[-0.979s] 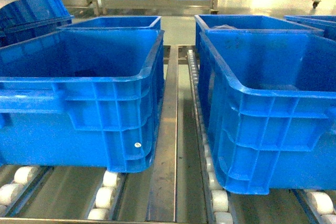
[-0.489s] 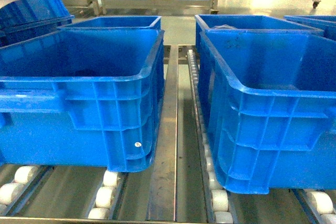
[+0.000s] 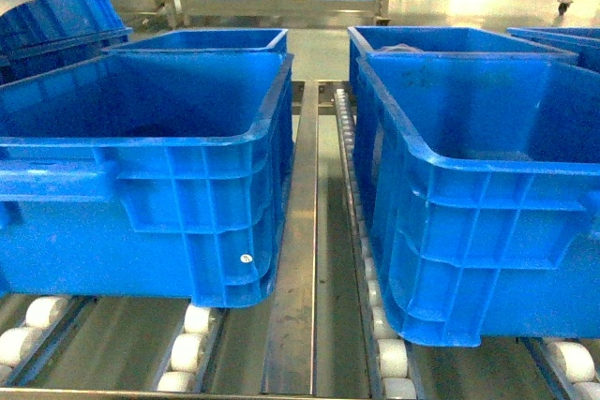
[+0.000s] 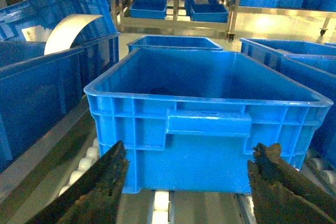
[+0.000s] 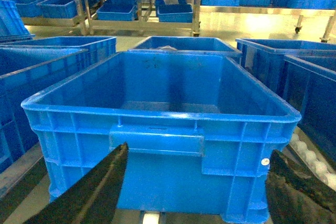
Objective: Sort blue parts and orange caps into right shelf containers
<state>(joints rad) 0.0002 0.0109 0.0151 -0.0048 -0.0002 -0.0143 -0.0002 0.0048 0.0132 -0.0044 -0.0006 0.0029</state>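
Both hands open and empty, squared up to the two front crates.

My left hand [image 4: 184, 192] and right hand [image 5: 194, 195] gape wide, holding nothing; just beyond, the left crate [image 3: 141, 194] and right crate [image 3: 487, 222] sit on shelf rollers [image 3: 192, 348]. They look stiff, bulky and slick-walled; I'd take the moulded bar handle [image 5: 156, 141]. Contents are possibly dark shadows only.

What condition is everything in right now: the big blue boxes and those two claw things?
Left crate: upright on rollers, something dark on its floor, too dim to identify.
Right crate: upright on rollers, no parts visible inside.
Left gripper: open, holding nothing, facing the left crate's handle.
Right gripper: open, holding nothing, facing the right crate's handle.
Rollers: white, partly exposed.
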